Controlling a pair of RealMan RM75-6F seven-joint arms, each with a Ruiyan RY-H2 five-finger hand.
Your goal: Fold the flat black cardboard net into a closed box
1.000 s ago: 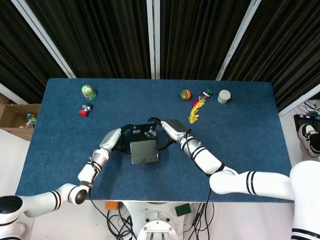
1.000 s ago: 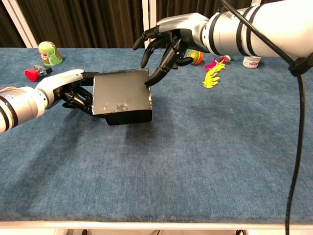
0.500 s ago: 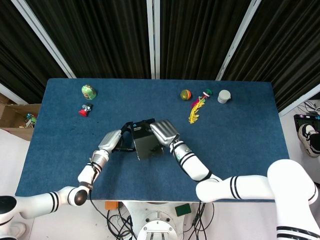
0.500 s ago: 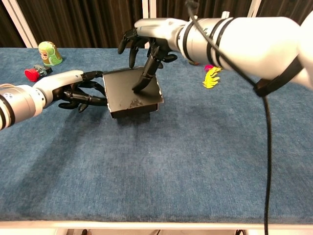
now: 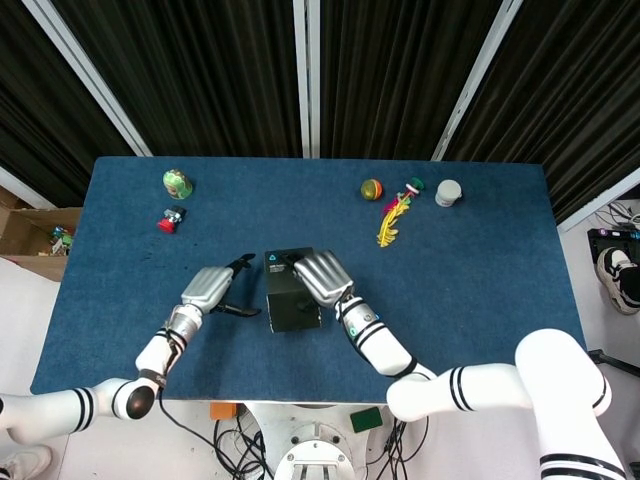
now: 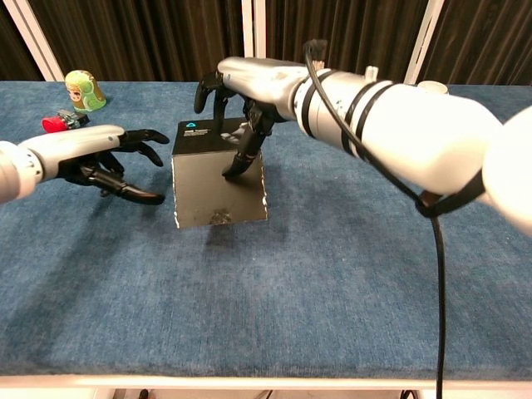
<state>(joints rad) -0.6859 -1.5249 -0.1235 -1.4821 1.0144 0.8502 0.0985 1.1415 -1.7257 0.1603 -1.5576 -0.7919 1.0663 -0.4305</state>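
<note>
Black box [image 6: 219, 187] mid-table [image 6: 332, 274], folded up, near face tipped toward the camera. Left hand [image 6: 104, 160] just left of it, fingers apart, holding nothing (clear of the box). Right hand [image 6: 241, 96] over the top, fingers spread, one fingertip pressing the near face. Far left: green doll [image 6: 84, 90], red toy [image 6: 58, 123].

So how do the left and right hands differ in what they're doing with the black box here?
The right hand reaches over the black box with a fingertip pressing its front face; the left hand hangs beside the box, apart from it. The right hand's fingers point downward, the left's spread sideways toward the box. Only the right grips it.
</note>
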